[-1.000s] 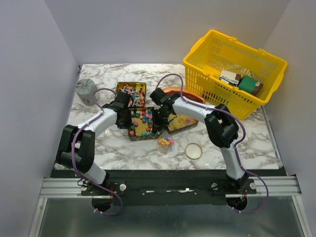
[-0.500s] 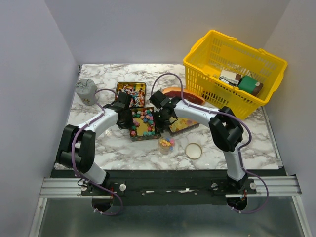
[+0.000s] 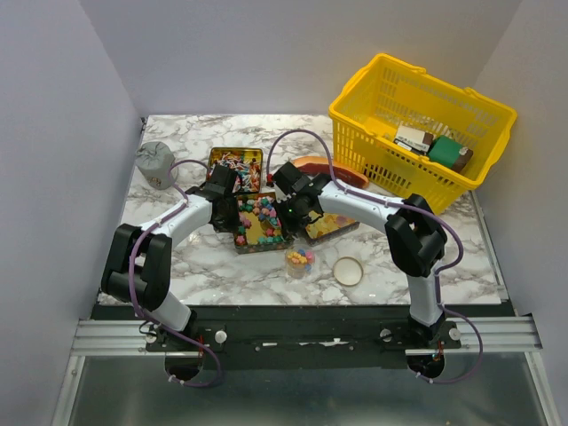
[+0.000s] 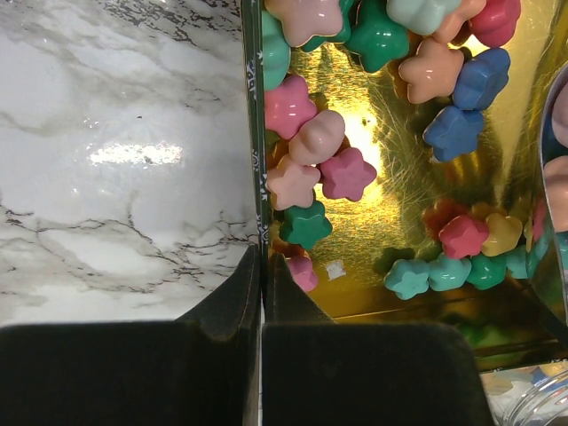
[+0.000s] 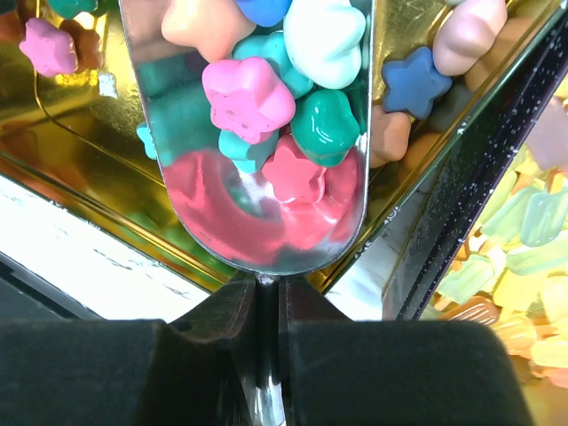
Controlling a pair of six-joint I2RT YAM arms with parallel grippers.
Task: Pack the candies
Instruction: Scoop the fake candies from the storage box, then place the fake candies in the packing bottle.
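Where right end effector [image 5: 268, 297] clamps scoop [image 5: 191, 146], candies [image 5: 249, 94] heap.

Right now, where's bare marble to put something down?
Near-left marble between the left arm and jar; near-right corner between the right arm and basket. Crowded mid-table: star-candy tin, neighbouring tins, both arms.

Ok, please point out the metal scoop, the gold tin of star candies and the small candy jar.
metal scoop [image 5: 191, 191]: right wrist view, bare shiny part of its bowl.
gold tin [image 4: 399, 160]: left wrist view, bare gold floor.
small candy jar [image 3: 298, 270]: top view, clear side wall.
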